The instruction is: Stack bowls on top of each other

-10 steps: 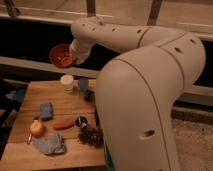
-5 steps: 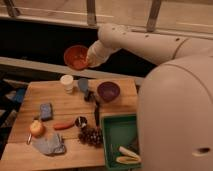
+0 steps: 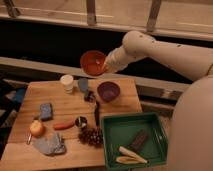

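Note:
A red-orange bowl (image 3: 93, 62) hangs tilted in the air above the back of the wooden table (image 3: 65, 107). My gripper (image 3: 105, 64) is shut on its right rim. The dark purple bowl (image 3: 108, 91) sits on the table just below and to the right of the held bowl. My white arm (image 3: 160, 50) comes in from the right.
A white cup (image 3: 67, 82) stands at the back of the table. A green tray (image 3: 134, 139) holding a dark bar and a yellow item sits front right. A blue sponge (image 3: 46, 111), an apple (image 3: 36, 128), a carrot (image 3: 64, 126), grapes (image 3: 91, 136) and a grey cloth (image 3: 50, 145) lie on the left half.
The arm has swung to the right, carrying the red-orange bowl from above the table's back left toward the purple bowl, which now shows in full.

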Available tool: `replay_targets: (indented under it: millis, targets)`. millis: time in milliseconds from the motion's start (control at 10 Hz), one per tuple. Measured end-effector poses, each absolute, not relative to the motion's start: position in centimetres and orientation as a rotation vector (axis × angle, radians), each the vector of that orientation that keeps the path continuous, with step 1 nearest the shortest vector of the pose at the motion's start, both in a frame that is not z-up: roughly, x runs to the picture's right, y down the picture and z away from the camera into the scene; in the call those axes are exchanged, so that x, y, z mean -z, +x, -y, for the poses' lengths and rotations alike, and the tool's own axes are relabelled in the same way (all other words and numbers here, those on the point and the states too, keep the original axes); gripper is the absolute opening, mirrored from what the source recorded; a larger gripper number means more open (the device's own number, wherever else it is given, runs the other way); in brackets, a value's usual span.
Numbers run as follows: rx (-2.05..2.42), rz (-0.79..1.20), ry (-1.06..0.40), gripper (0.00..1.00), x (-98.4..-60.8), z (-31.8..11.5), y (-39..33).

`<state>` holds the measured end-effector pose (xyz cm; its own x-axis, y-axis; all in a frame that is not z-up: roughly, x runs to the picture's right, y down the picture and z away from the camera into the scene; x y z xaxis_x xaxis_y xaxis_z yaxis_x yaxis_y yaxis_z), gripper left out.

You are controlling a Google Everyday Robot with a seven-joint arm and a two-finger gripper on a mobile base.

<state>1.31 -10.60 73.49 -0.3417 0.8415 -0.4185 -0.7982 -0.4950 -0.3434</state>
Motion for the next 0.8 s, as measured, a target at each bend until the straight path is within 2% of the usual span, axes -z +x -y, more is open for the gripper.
replay_targets:
  millis: [500, 800]
  targets:
    - [-1.990, 0.078, -0.682, 0.00, -74.1, 10.2, 1.1]
    - [-2.083, 0.009, -0.701, 0.00, -77.2, 6.0, 2.9]
